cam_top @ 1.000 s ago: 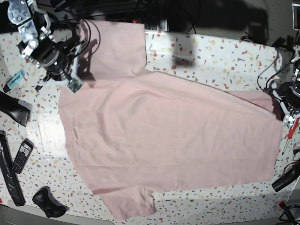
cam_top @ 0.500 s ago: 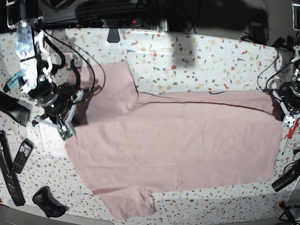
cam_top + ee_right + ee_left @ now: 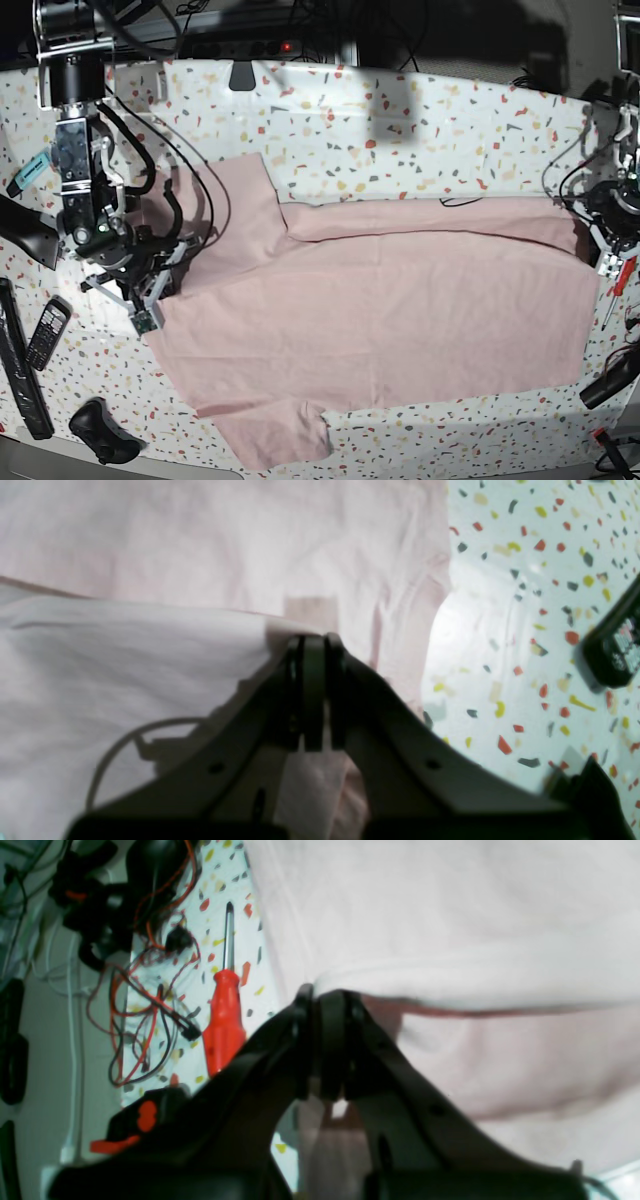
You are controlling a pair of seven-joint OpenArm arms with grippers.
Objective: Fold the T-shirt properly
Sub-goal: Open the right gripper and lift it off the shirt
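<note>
Lying T-shirt (image 3: pixel 380 300), long axis left-right.

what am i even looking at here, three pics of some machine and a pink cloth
It is a robot with two arms folding a pink T-shirt on a speckled table. One picture looks down from above; the other two come from cameras on each wrist, looking along the black pincers. The right gripper and the left gripper are each shut on an edge of the shirt, holding one layer over the rest. A red screwdriver and a phone lie beside it.
</note>
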